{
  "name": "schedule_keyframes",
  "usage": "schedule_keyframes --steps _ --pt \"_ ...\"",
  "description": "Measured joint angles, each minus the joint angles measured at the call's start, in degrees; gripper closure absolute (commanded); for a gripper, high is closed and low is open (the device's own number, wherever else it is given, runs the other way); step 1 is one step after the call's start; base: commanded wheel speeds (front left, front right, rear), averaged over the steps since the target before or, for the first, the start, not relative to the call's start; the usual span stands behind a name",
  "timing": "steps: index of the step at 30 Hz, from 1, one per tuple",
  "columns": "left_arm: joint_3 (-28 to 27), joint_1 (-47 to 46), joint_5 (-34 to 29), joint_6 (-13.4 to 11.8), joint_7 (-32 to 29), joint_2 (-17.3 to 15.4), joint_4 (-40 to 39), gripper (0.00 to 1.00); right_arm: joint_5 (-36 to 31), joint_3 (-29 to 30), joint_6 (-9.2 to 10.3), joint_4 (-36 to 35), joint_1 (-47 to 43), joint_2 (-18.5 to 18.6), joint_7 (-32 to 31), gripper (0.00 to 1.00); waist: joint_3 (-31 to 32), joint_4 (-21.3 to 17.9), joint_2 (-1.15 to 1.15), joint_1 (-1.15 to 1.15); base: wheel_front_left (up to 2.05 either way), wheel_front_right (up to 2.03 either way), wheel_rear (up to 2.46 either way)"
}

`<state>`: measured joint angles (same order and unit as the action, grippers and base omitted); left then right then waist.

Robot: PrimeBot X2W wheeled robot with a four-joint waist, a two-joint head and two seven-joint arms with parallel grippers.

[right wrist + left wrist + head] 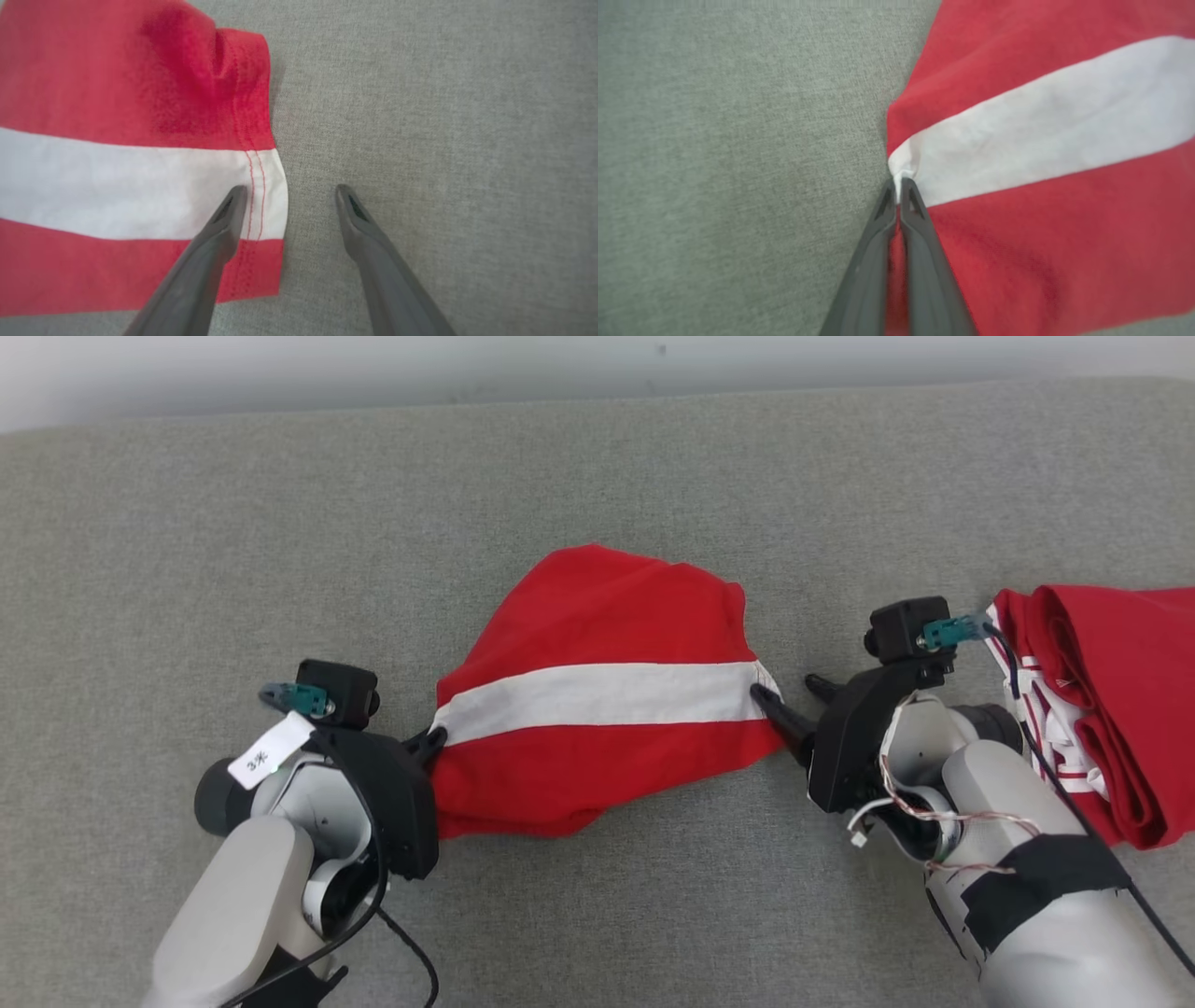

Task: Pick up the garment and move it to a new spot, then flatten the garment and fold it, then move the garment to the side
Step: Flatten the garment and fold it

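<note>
The garment (597, 700) is red with a broad white stripe and lies bunched in the middle of the grey surface. My left gripper (435, 739) is shut on its left edge, pinching the white stripe (1017, 126) where the cloth (1041, 242) gathers at the fingertips (899, 186). My right gripper (789, 695) stands open at the garment's right hem. In the right wrist view one finger (229, 214) lies over the stitched hem of the garment (117, 186) and the other finger (355, 219) rests over bare grey fabric; the right gripper (289, 191) holds nothing.
A second red garment (1111, 700) with white stripes lies folded at the right edge, just beyond my right forearm. The grey cloth-covered table (280, 523) runs wide to the left and back, ending at a pale wall along the top.
</note>
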<state>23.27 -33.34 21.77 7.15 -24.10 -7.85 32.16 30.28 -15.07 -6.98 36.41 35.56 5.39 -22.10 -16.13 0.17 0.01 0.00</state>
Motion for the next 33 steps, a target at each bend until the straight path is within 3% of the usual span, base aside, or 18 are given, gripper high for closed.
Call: schedule_keyframes --steps 1,2,5,7,9,10,19,25,26,27,33 --pt "0.0 0.0 0.0 0.0 0.0 0.0 0.0 1.00 0.0 0.0 0.00 0.0 0.0 0.0 0.0 0.06 0.0 0.0 0.00 0.00 0.00 0.00 0.00" --pt "0.0 -0.3 0.0 0.0 0.0 0.1 0.0 1.00 0.2 0.0 0.00 0.5 0.5 0.0 0.0 0.27 -0.1 0.2 0.00 0.00 0.00 0.00 0.00" --pt "0.0 -0.4 0.0 0.0 0.5 0.2 0.3 1.00 0.6 0.0 -0.01 2.0 1.7 -0.3 0.3 0.36 -0.4 0.6 0.00 0.00 0.00 0.00 0.00" --pt "0.0 -0.5 0.0 0.4 0.7 0.2 0.5 1.00 1.0 -0.1 -0.01 2.8 2.2 -0.5 0.5 0.53 -0.5 0.7 0.00 0.00 0.00 0.00 0.00" --pt "0.0 -0.9 0.0 0.4 0.8 0.2 0.9 1.00 1.4 -0.4 -0.01 4.1 2.8 -0.6 0.7 0.95 -0.5 0.9 0.00 0.00 0.00 0.00 0.00" --pt "0.0 -0.9 0.0 0.4 0.8 0.2 0.9 1.00 1.4 -0.4 -0.01 4.1 2.8 -0.6 0.7 1.00 -0.5 0.9 0.00 0.00 0.00 0.00 0.00" --pt "-1.9 -1.2 -0.3 -2.1 4.4 0.0 2.5 1.00 2.0 -0.1 -0.05 7.2 4.8 -1.1 3.5 1.00 0.8 0.8 0.00 0.00 0.00 0.00 0.00" --pt "-1.6 -1.3 -0.6 -2.6 5.1 0.1 3.5 1.00 3.9 -0.6 -0.07 8.4 4.8 -1.2 3.8 1.00 2.1 0.1 0.00 0.00 0.00 0.00 0.00" --pt "-1.5 -1.2 -0.6 -2.5 5.1 0.1 3.7 1.00 4.0 -1.2 -0.07 8.8 4.6 -1.2 3.3 0.61 2.3 0.0 0.00 0.00 0.00 0.00 0.00" --pt "-1.5 -1.1 -0.6 -2.5 5.2 0.1 3.8 1.00 4.1 -1.8 -0.08 9.0 4.4 -1.3 3.0 0.00 2.4 -0.1 0.00 0.00 0.00 0.00 0.00" --pt "-0.5 -1.0 -0.6 -2.5 5.5 0.6 4.0 1.00 5.0 -3.3 -0.10 9.1 3.4 -1.6 2.4 0.00 2.3 0.1 0.00 0.00 0.00 0.00 0.00"
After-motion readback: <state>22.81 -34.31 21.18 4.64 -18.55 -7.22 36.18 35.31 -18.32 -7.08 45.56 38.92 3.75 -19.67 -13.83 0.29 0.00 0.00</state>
